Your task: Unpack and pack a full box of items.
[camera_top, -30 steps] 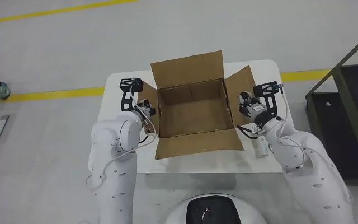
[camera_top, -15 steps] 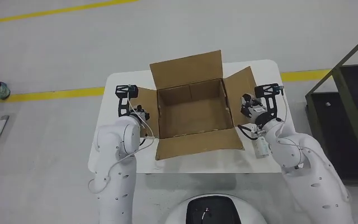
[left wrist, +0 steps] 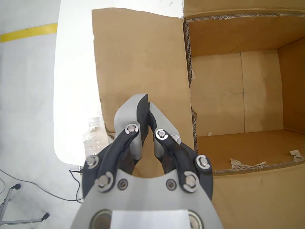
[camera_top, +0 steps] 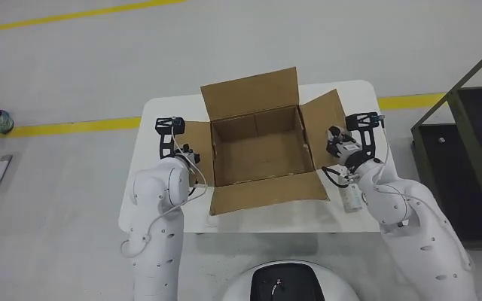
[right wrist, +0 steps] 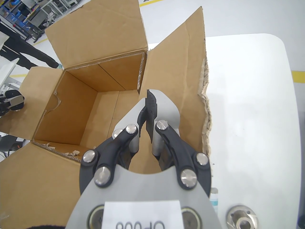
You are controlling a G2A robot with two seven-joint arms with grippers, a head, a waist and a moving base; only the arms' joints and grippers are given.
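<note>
The cardboard box [camera_top: 260, 150] stands open in the middle of the white desk [camera_top: 355, 94], all four flaps folded outward. Small torn cardboard scraps [left wrist: 247, 162] stick to the top edge of the wall nearest the robot.

The left arm is bent beside the box's left side. The left claw [left wrist: 145, 98] hangs above the left flap [left wrist: 140, 55], pointing down at it with its fingers pressed together on nothing. A clear plastic bottle [left wrist: 91, 134] lies on the desk at that flap's outer edge.

The right arm is bent beside the box's right side. The right claw [right wrist: 150, 95] is poised over the inner part of the right flap [right wrist: 181, 72], just outside the box's right wall, with its fingers likewise closed and holding nothing. A small bottle [camera_top: 351, 197] lies on the desk off the box's near right corner, beside the right forearm.
</note>
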